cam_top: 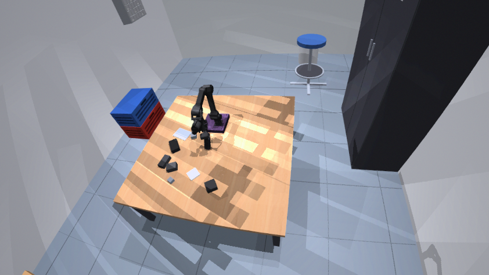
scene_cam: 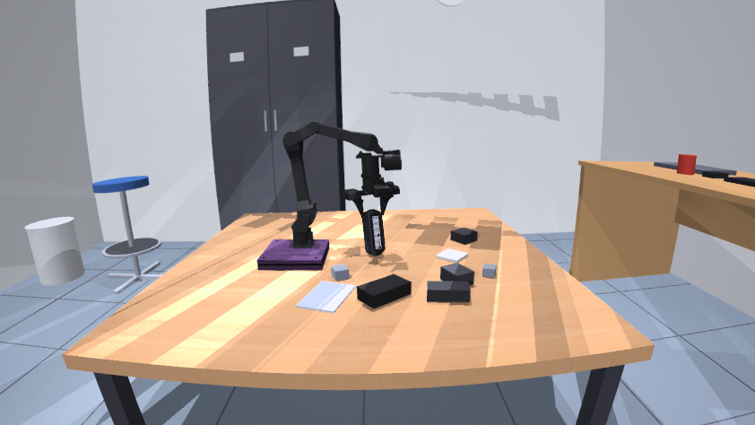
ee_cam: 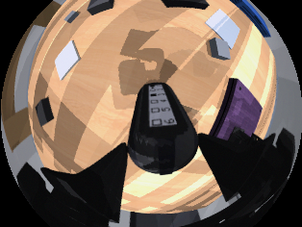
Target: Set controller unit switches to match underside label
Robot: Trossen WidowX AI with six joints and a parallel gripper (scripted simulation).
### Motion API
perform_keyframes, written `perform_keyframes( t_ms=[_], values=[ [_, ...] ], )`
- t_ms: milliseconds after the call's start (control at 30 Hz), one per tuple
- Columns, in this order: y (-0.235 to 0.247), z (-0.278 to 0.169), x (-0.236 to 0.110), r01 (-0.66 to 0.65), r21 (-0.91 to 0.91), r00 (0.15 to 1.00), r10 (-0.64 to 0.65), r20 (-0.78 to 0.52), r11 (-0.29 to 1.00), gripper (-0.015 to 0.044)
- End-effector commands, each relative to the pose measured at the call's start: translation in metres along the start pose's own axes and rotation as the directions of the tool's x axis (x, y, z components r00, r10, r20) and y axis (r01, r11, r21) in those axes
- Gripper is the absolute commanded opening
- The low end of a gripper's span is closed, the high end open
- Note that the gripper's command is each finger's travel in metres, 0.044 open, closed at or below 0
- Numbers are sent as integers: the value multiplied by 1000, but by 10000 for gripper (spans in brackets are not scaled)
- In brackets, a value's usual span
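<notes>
My gripper (scene_cam: 371,209) (cam_top: 205,134) (ee_cam: 163,143) is shut on the dark grey controller unit (scene_cam: 375,233) (cam_top: 207,141) (ee_cam: 160,130), gripping its upper end. The unit hangs on end near the arm's base. Its lower end is close to the bench (scene_cam: 221,322); I cannot tell whether it touches. Its white label (ee_cam: 162,108) (scene_cam: 377,230), a row of numbered squares, faces the exterior view and shows in the wrist view. The numbers 4, 5 and 6 can be read. The switches are hidden.
The arm stands on a purple base plate (scene_cam: 280,256) (ee_cam: 239,113). In front lie a white sheet (scene_cam: 325,296), a grey cube (scene_cam: 341,272), a black box (scene_cam: 384,290), a black block (scene_cam: 448,291), a wedge (scene_cam: 456,273), a white tile (scene_cam: 452,255), a small cube (scene_cam: 490,271) and another black box (scene_cam: 464,235).
</notes>
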State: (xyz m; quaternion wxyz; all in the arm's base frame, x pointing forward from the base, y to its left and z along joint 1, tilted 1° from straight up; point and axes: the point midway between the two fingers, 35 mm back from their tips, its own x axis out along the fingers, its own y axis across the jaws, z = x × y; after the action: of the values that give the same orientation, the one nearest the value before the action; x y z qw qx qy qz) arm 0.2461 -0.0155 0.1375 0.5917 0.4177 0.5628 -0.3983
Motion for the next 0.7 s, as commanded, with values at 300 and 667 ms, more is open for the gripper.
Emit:
perform_keyframes(
  t_ms=[300,667],
  values=[
    [0,17,-1,18,1,1000,-18,2,1000,337],
    [0,27,-1,18,1,1000,-18,3,1000,337]
  ],
)
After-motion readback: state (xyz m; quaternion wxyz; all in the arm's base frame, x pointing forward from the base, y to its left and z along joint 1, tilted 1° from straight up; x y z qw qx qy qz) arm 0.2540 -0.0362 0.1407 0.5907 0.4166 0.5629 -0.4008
